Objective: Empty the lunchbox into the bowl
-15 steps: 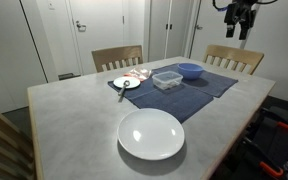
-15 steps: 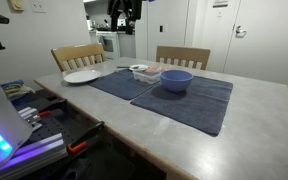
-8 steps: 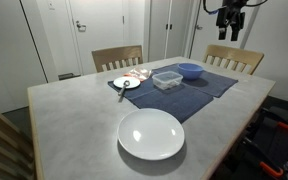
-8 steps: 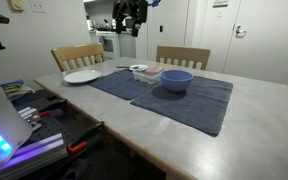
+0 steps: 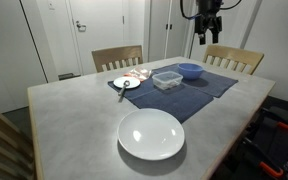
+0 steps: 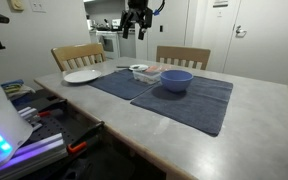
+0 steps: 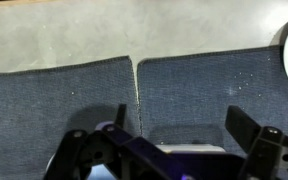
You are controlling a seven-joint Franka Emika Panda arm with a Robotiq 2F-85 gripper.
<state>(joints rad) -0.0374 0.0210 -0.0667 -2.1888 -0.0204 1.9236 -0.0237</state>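
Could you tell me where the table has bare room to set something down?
The grey tabletop beside the large white dish is bare, as is the placemat between the bowl and the table edge. Crowded: small plate, lunchbox and bowl together.

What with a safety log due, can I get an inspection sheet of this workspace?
Surface: grey table with two dark blue placemats side by side.
Job's things: clear lunchbox and blue bowl next to each other on the placemats; contents too small to tell.
Clutter: large white dish on the bare table; small white plate at the mat's edge.
Grippers: pincer open, high above the table, touching nothing.
Cables: nothing seen on the table.
Surroundings: two wooden chairs at the far side, white doors behind.
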